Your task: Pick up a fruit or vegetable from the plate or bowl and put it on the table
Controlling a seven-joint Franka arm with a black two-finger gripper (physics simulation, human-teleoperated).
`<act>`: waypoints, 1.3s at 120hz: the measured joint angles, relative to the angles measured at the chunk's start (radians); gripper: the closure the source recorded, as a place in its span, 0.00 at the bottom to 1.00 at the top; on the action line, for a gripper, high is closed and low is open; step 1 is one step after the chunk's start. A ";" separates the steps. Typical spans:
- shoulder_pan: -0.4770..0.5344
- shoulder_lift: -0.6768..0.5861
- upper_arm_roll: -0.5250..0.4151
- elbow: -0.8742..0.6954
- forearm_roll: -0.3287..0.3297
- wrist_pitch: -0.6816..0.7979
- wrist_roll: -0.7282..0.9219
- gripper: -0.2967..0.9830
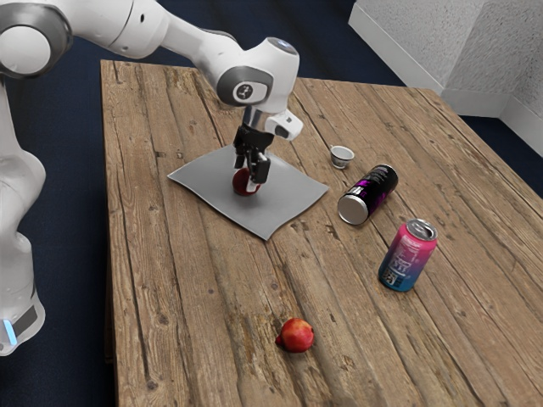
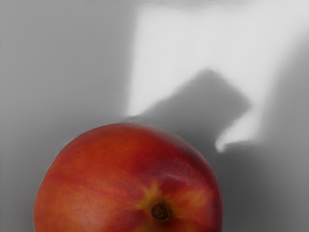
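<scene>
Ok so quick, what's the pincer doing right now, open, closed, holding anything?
Pincer: down at the red fruit, but whether it is open or closed on it can't be told.

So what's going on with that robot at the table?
The robot arm has its gripper down around a red-orange fruit at the gray plate, apparently to move it onto the table. Whether it has a firm hold, I can't tell. Another red fruit, two cans and a small cup sit off the plate.
</scene>
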 joint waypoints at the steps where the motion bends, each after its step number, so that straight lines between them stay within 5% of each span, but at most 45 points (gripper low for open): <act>1: 0.000 0.000 0.000 0.000 0.000 0.000 0.000 0.25; 135: 0.056 0.121 0.003 0.019 -0.083 0.078 0.010 0.26; 156: 0.043 0.122 0.003 0.020 -0.088 0.083 0.011 0.33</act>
